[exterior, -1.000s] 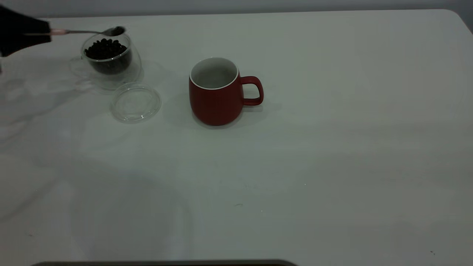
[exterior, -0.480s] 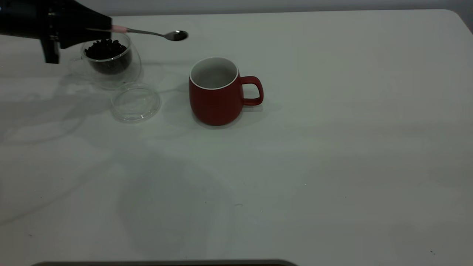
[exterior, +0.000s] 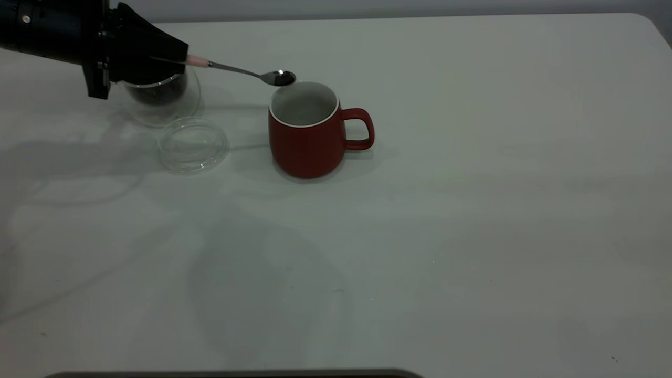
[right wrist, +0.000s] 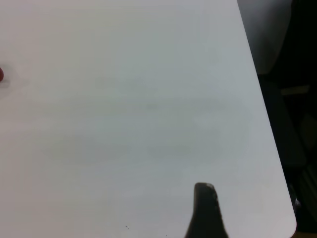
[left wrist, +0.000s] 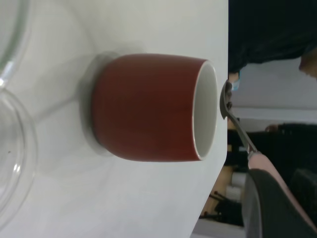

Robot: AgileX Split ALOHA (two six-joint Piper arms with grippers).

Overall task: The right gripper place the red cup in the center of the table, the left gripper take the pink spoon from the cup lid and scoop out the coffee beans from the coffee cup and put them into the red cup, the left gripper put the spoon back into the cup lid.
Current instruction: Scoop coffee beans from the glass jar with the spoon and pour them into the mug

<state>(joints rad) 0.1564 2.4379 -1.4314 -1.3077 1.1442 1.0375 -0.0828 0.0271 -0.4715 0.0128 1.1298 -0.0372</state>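
The red cup (exterior: 307, 142) stands upright near the middle of the table (exterior: 472, 210), handle to the right. My left gripper (exterior: 181, 56) is shut on the pink spoon (exterior: 241, 71) by its handle. The spoon's bowl hovers just above the cup's left rim; what lies in it I cannot tell. In the left wrist view the spoon (left wrist: 233, 119) sits right at the mouth of the red cup (left wrist: 148, 106). The coffee cup (exterior: 163, 100) with dark coffee beans (exterior: 157, 92) is partly hidden behind the gripper. The cup lid (exterior: 192, 145) lies in front of it, without the spoon. My right gripper (right wrist: 205, 210) is over bare table.
The table's right edge and rounded corner (right wrist: 277, 173) lie close to the right gripper. A dark strip (exterior: 231, 374) runs along the table's near edge.
My left gripper has carried the spoon rightward from above the coffee cup to the red cup's rim, dropping slightly. The cups and lid have stayed put.
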